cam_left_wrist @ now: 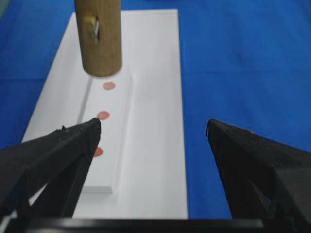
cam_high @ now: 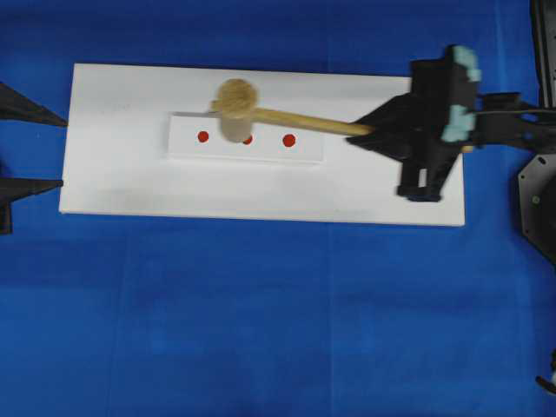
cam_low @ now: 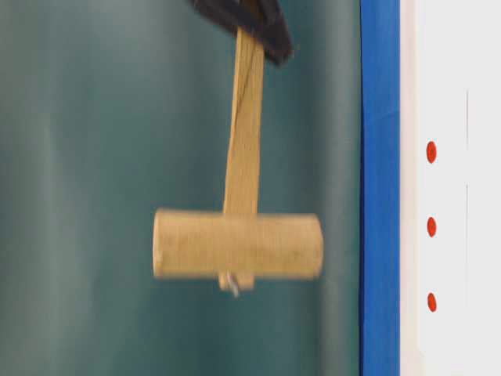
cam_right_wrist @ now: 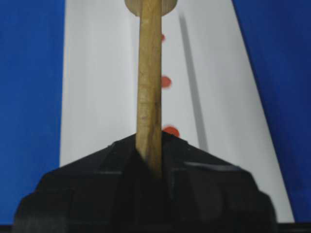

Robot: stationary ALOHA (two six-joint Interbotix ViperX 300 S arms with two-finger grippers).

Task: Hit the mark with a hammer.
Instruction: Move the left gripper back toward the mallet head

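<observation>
Hammer (cam_high: 261, 113) is up in the air over the white strip (cam_high: 246, 137), and I have it pinched by the far end of its handle in my right gripper (cam_high: 369, 130), whose jaws are pressed tight on the wood. From overhead, its head sits above the strip between the left red mark (cam_high: 203, 136) and the middle mark (cam_high: 248, 140), partly covering the middle one; the right mark (cam_high: 289, 140) lies clear beside the handle. In the table-level view the head hangs well apart from the strip, not touching it. The strip lies on a white board (cam_high: 113, 174), which rests on the blue cloth (cam_high: 261, 330). My left gripper (cam_left_wrist: 153, 128) waits at the board's left end, its jaws spread wide with nothing between them, pointing along the strip toward the raised head.
</observation>
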